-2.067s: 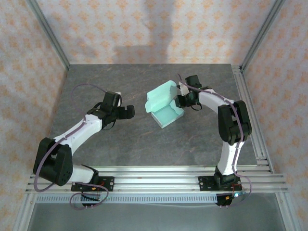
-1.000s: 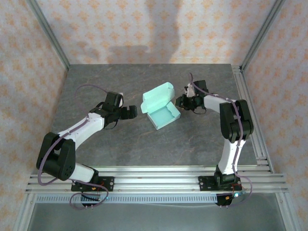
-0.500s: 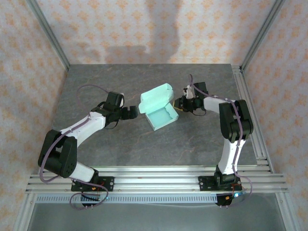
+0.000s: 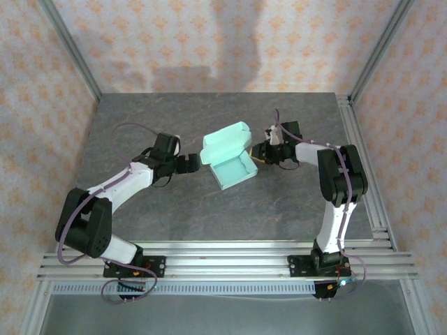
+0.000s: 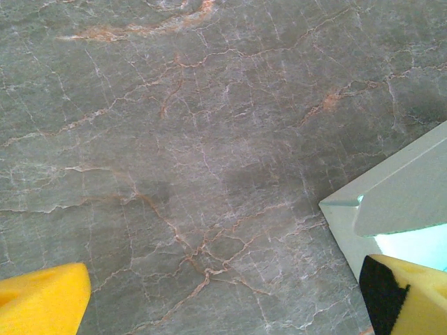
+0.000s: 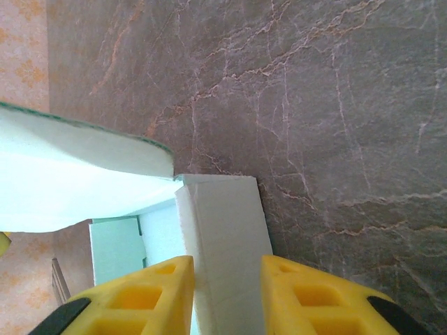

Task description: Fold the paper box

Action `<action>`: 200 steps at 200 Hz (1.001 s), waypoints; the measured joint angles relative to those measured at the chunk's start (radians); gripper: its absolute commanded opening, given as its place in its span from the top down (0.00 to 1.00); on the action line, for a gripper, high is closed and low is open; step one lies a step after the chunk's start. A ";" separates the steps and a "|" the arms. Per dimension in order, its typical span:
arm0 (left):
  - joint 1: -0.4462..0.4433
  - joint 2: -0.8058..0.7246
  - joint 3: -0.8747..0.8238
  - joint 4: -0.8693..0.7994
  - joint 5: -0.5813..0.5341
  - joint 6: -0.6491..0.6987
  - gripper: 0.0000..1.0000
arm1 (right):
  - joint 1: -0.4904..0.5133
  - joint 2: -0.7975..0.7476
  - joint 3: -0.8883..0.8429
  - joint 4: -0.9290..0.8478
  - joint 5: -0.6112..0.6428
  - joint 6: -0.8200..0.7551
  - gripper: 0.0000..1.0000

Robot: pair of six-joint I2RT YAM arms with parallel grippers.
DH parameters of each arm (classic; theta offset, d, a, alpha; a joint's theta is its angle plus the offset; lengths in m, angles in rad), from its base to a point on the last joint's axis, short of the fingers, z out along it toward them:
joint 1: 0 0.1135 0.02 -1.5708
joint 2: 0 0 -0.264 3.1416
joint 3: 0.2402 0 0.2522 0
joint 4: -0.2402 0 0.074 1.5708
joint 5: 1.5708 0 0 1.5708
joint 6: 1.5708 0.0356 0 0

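Top view, box: the paper box (image 4: pixel 236 172) sits mid-table (image 4: pixel 140 118) between the arms. Its tray is formed and its lid (image 4: pixel 225 144) stands raised on the far-left side.
Top view, arms: the left gripper (image 4: pixel 193 164) is just beside the box's left corner, and the right gripper (image 4: pixel 259 150) is at its right wall.
Left wrist, fingers: spread wide with nothing between them. One yellow fingertip (image 5: pixel 408 300) is just beside the box's corner.
Right wrist, fingers: narrowly parted astride the side wall (image 6: pixel 223 230). I cannot tell whether the pads press the card or stand just off it.
Step in hand: likely bringing the lid down over the tray.
Doing it well: steady the tray at that wall with the right arm. Meet the lid's free edge with the left arm and push it over its crease. Thin card buckles easily, so go lightly.
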 measured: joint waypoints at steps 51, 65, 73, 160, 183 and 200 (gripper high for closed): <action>0.000 0.008 0.000 0.000 0.011 0.000 0.00 | 0.000 -0.001 -0.002 -0.013 0.001 -0.023 0.73; 0.000 0.011 0.000 0.000 0.013 0.000 0.00 | 0.000 -0.003 -0.001 -0.021 0.002 -0.037 0.73; 0.000 0.013 0.000 0.000 0.014 0.000 0.00 | 0.002 -0.005 -0.001 -0.029 0.005 -0.047 0.73; 0.000 0.019 0.000 0.000 0.017 0.000 0.00 | 0.078 -0.048 0.053 -0.190 0.191 -0.179 0.74; 0.000 0.019 0.000 0.000 0.017 0.000 0.00 | 0.105 -0.060 0.067 -0.217 0.255 -0.193 0.75; 0.000 0.019 0.000 0.000 0.017 0.000 0.00 | 0.124 -0.068 0.071 -0.230 0.298 -0.204 0.75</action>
